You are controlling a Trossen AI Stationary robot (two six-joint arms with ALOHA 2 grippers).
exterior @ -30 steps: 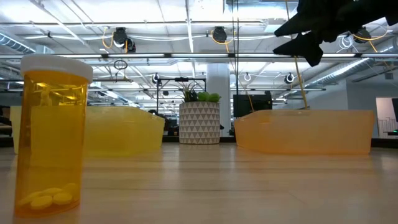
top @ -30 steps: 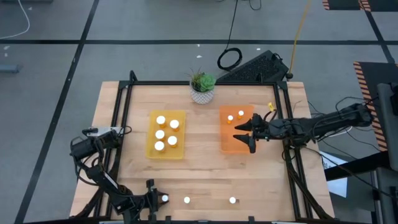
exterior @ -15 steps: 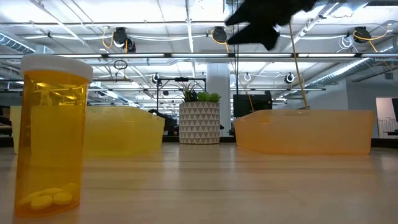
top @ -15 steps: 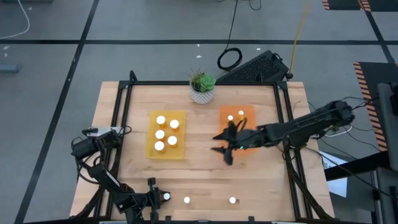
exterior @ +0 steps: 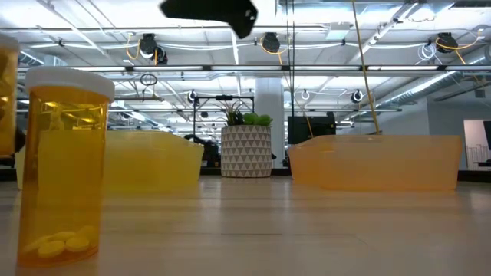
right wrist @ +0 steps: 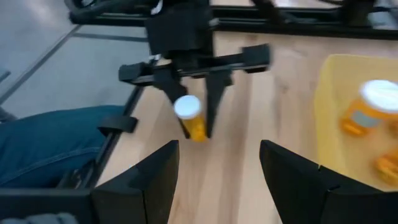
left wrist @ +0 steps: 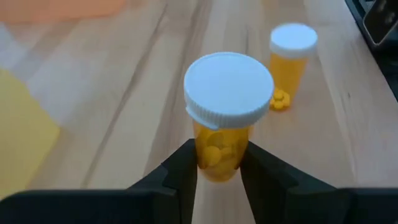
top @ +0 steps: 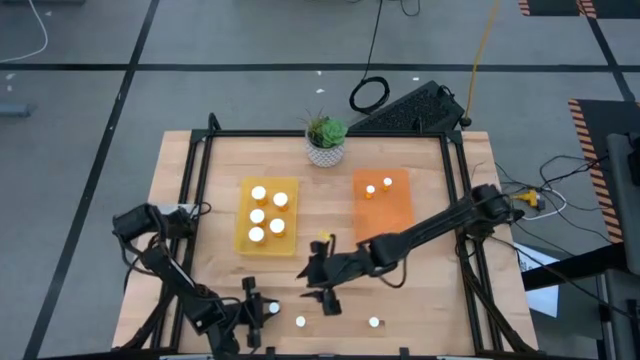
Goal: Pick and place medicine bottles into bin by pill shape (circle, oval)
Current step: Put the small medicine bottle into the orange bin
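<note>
Small orange medicine bottles with white caps are spread about. My left gripper (top: 262, 310), near the table's front edge, is shut on one bottle (left wrist: 227, 112). Two more bottles (top: 300, 322) (top: 374, 322) stand on their bases at the front edge. Several stand in the yellow tray (top: 246, 243), and two in the orange tray (top: 395, 225). My right gripper (top: 321, 284) hangs open and empty above the table, just right of the left gripper and facing it; it shows high up in the low view (exterior: 222, 11). My left gripper pinches the bottle's orange body (left wrist: 217, 155), below the cap, between its two fingers (left wrist: 183, 171), one on each side. The bottle stands upright in the hold, cap up. In the low view its lower end (exterior: 6, 142) shows above the tabletop, lifted clear.
A white potted plant (top: 325, 142) stands at the far edge between the trays. A black frame (top: 462, 250) runs along the table's sides. A person's blue trouser leg (right wrist: 56, 143) shows beyond the near edge. Bare wood lies between the trays and the front bottles.
My right gripper has swung from above the orange tray toward the table's near left, staying open and empty, and now hangs close to the left gripper. My left gripper has raised its bottle a little and brought it toward the far edge; the bottle has come into the low view's left edge.
</note>
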